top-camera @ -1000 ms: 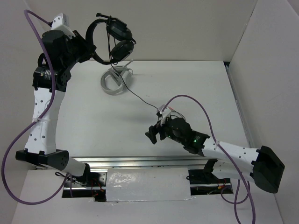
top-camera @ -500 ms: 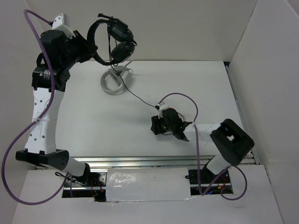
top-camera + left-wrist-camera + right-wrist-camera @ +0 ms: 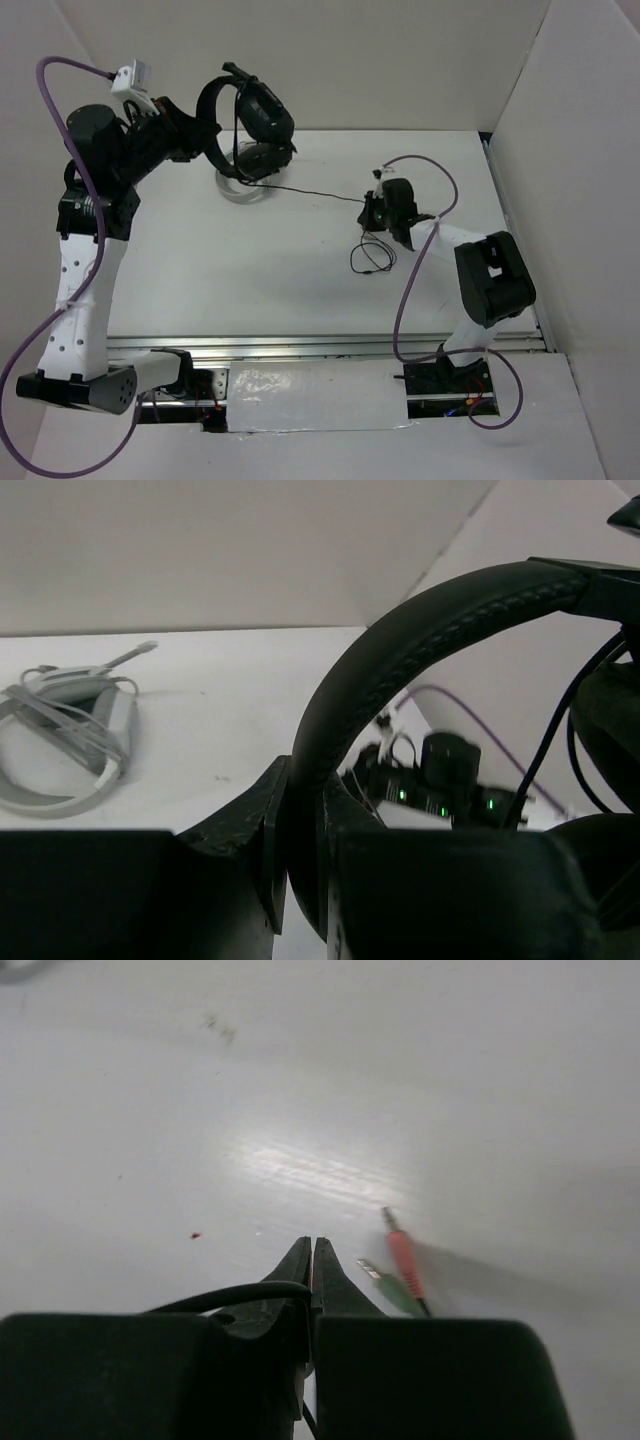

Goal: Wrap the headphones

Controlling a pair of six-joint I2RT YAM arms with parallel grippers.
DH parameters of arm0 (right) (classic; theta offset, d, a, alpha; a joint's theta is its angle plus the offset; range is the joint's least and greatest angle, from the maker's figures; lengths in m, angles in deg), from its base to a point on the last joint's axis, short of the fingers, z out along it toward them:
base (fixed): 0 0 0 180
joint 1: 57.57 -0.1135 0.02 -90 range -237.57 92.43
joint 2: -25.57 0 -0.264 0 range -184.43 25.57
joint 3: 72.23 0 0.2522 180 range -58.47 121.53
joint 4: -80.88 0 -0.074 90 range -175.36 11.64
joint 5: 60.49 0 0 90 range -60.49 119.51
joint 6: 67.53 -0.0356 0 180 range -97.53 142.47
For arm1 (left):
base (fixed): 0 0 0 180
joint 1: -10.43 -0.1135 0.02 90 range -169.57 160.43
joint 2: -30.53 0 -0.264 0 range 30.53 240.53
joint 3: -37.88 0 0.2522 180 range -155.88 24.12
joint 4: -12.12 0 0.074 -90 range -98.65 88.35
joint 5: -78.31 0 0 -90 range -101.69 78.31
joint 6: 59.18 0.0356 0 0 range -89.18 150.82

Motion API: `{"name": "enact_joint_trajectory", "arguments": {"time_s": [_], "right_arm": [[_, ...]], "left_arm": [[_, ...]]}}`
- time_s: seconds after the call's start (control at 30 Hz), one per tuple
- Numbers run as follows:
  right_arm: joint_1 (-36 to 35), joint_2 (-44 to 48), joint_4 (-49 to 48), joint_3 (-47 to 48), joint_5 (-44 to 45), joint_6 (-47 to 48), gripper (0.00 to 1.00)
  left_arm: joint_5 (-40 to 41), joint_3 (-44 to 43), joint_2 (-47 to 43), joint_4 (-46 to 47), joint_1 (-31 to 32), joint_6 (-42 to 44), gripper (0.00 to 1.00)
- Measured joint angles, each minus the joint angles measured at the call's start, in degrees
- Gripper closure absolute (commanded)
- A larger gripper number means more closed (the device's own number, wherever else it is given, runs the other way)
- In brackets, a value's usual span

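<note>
As you look from above, your left gripper (image 3: 203, 128) clamps the headphones (image 3: 258, 120) by the headband, their cable (image 3: 320, 192) stretched to the right gripper (image 3: 372, 210). At the left wrist, its fingers (image 3: 270, 820) squeeze the headband (image 3: 420, 640). At the right wrist, the jaws pinch together on the cable, with red and green plugs (image 3: 402, 1258) just beside them.

Bright, soft shadows, tabletop glare, blurred foreground
</note>
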Motion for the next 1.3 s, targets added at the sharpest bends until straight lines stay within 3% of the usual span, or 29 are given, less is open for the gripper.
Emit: {"name": "enact_joint_trajectory", "arguments": {"time_s": [0.13,0.33,0.53,0.67,0.77,0.93,1.3], "right_arm": [[6.0,-0.5,9.5,11.6,-0.7,2.8,1.0],[9.2,-3.0,20.0,35.1,0.7,8.1,1.0],[9.3,-3.9,31.8,50.8,3.3,14.6,1.0],[6.7,-3.8,38.9,56.2,6.0,17.7,1.0],[3.7,-3.3,43.8,57.3,8.0,19.0,1.0],[-1.7,-2.8,51.6,60.0,12.2,20.0,1.0],[-9.5,3.7,59.5,60.1,15.4,17.5,1.0]], "left_arm": [[-5.9,8.1,-4.0,5.0,1.0,1.7,1.0],[-6.8,22.1,-7.1,9.2,7.8,7.3,1.0],[7.3,32.2,-6.0,7.3,21.4,14.9,1.0],[20.0,32.2,-0.8,5.9,30.6,18.1,1.0],[30.3,29.7,6.3,3.8,34.0,19.2,1.0],[40.4,24.9,18.2,0.3,33.8,17.8,1.0],[41.9,20.0,23.8,-0.6,22.9,9.9,1.0]]}}
